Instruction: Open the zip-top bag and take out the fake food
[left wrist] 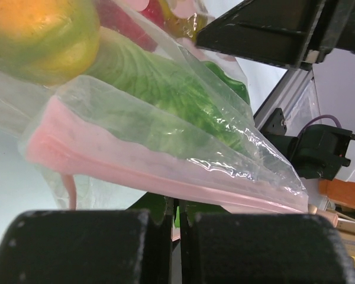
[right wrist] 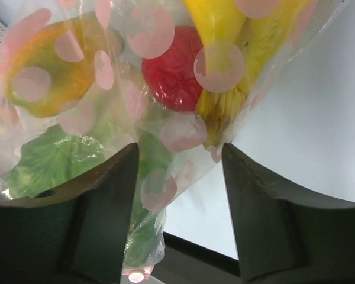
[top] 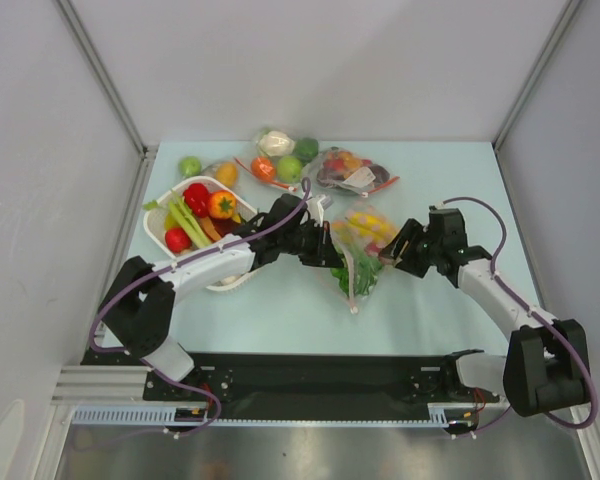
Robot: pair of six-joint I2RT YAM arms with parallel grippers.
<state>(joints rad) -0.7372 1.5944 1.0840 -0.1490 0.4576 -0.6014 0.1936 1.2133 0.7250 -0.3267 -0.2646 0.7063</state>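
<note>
The zip-top bag holds 4 pieces of fake food.

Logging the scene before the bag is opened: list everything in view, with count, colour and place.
zip-top bag: one, clear, pink zip strip, table centre between grippers
fake food: green lettuce, yellow bananas, orange-yellow fruit, red piece, inside that bag
basket: one, white, left; red peppers, tomato, leek inside
cauliflower bag: one, clear, back centre
labelled bag: one, clear, dark items, back, right of it
loose fruit: two, green and orange, back left
table: one, pale blue
left gripper: black, shut on zip-top bag's edge
right gripper: black, open, fingers either side of bag
</note>
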